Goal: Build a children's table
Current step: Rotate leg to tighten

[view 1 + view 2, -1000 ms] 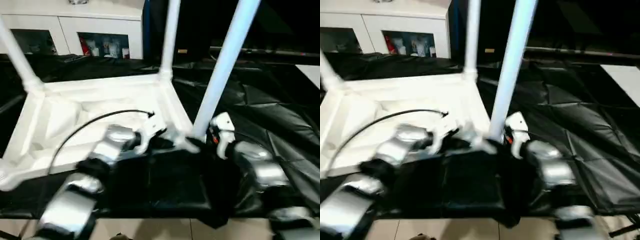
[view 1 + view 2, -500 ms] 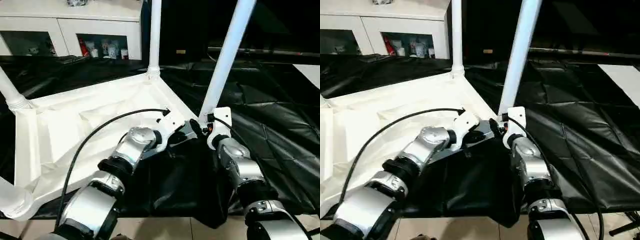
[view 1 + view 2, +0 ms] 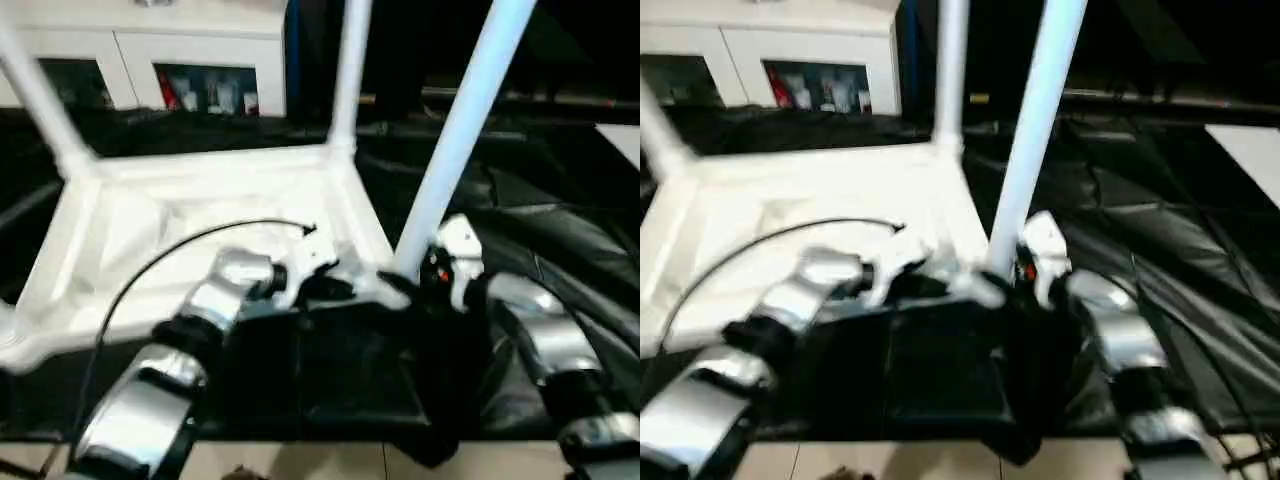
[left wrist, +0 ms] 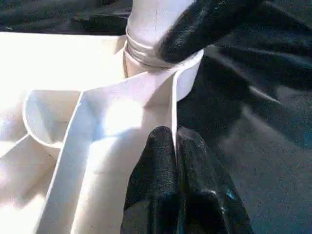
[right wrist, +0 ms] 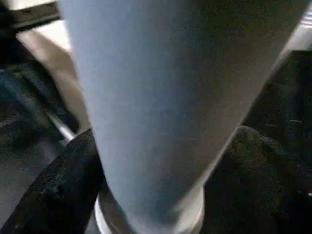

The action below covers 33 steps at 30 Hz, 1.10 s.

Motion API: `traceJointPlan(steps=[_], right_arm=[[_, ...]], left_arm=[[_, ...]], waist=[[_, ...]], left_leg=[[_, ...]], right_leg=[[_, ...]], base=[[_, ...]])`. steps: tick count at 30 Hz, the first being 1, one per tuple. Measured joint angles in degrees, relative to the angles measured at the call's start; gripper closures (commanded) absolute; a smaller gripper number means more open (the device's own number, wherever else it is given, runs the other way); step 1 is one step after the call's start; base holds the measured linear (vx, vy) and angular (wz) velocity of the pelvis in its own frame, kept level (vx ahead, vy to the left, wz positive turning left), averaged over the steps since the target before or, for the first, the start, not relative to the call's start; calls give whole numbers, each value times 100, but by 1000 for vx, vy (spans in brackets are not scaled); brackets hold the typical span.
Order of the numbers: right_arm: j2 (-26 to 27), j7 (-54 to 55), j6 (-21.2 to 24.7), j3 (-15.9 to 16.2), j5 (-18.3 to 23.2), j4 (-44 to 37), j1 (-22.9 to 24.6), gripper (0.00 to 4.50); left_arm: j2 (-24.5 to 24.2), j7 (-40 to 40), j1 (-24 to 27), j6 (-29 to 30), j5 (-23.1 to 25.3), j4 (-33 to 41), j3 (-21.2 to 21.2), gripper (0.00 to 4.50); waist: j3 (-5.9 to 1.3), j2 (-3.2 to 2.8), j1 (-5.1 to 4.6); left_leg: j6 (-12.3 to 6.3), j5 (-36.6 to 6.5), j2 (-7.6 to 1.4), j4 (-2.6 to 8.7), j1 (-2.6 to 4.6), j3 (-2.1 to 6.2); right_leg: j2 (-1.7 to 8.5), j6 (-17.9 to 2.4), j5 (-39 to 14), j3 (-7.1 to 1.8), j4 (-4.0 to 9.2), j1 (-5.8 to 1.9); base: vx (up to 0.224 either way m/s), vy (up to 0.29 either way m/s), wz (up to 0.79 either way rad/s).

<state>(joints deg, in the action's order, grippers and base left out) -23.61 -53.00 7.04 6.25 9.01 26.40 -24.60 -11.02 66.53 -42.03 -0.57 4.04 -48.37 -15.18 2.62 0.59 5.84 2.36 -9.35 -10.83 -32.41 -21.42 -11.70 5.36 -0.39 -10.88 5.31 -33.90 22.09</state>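
Right wrist view: long white tapered plastic leg (image 5: 146, 107) stands upright in the near corner socket, between the right gripper's (image 3: 425, 285) parted fingers (not clamping); left gripper (image 4: 174, 161), fingers together, presses the white ribbed tabletop's (image 3: 200, 215) rim.

right end effector (image 5: 161, 161) widening around leg (image 3: 455, 140)

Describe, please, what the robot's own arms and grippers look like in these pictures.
Both forearms are jointed silver metal with dark bands between segments. Each wrist ends in a white housing; the right one carries a small red mark. A thin black cable arcs over the left arm. The left gripper has two rounded black fingers with a matte, rubbery look.
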Motion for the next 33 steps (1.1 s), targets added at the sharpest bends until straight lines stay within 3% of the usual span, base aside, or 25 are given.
traceJointPlan(steps=[6,7,18,25,30,33], right_arm=[[-151,-491,163,101,63,-169,63,44],[-151,-495,165,103,61,-169,63,69],[-109,-532,288,121,61,-154,62,164],[-101,-555,284,126,62,-154,65,191],[254,-114,316,-106,146,-64,134,193],[673,668,362,-381,194,156,113,194]], left_arm=[[-80,214,76,18,-49,103,-13,450],[-87,232,88,26,-53,128,-20,450],[-149,293,147,117,-93,252,-30,450],[-163,296,184,169,-104,320,-30,450],[-192,122,197,190,-107,299,10,450],[7,-456,106,213,-15,86,72,450]], waist=[[1,-2,43],[1,-2,44],[1,-2,37],[1,-2,31],[1,6,-30],[0,14,-76]], left_leg=[[1,1,-4,-4,5,0],[1,0,-4,-5,5,0],[2,0,-6,-5,5,0],[2,0,-6,-6,6,0],[3,1,-8,-9,17,0],[3,1,-6,-15,30,0]], right_leg=[[0,-1,0,1,-10,1],[0,-1,0,1,-11,1],[-1,-1,0,1,-12,2],[-1,-1,-1,1,-13,1],[-3,-4,2,0,-22,-2],[-2,-10,6,-3,-18,-15]], base=[[0,0,0],[0,0,0],[0,0,0],[0,0,0],[0,0,0],[0,0,0]])
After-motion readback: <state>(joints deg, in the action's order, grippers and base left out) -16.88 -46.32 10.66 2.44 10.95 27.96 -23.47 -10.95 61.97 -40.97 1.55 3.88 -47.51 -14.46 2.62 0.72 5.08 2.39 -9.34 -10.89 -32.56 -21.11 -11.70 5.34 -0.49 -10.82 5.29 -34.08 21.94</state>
